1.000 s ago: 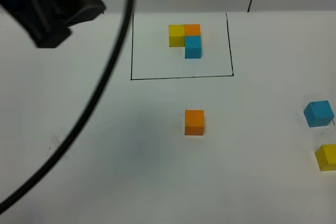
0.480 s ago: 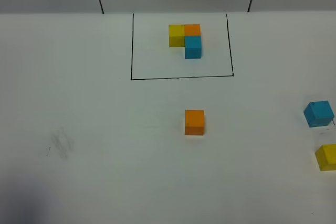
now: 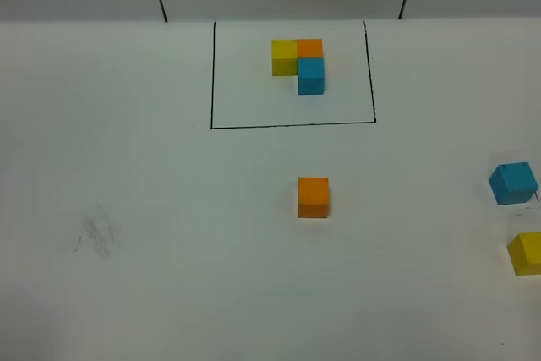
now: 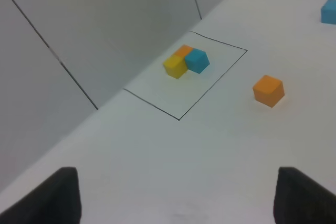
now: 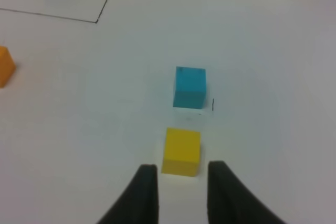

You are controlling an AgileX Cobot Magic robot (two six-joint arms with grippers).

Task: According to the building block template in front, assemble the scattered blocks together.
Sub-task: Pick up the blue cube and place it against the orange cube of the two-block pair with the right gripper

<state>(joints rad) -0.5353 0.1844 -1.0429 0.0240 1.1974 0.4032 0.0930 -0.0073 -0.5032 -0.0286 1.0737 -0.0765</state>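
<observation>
1. The left gripper has its jaws spread wide with nothing between them. It hangs over the left part of the worktop, out of the high camera's sight, and is well apart from every block.
2. The building block template sits near the middle of the far edge, inside a black outline. It has yellow on the left and orange on the right, with blue set against the orange on the side toward the near edge.
3. The orange block stands alone in the middle of the worktop, on the near side of the outline.
4. The blue block and the yellow block lie by the right edge. They are close but apart, and the yellow one is closer to the near edge.
5. The right gripper holds nothing, and its fingers are parted slightly wider than the yellow block. That block lies on the worktop, well below and beyond the fingertips, with its faces square to the gap, and the blue one is in line beyond it. A cube has no long axis, so no wrist turn seems needed. The right arm is clearly the nearer one for this pick.
</observation>
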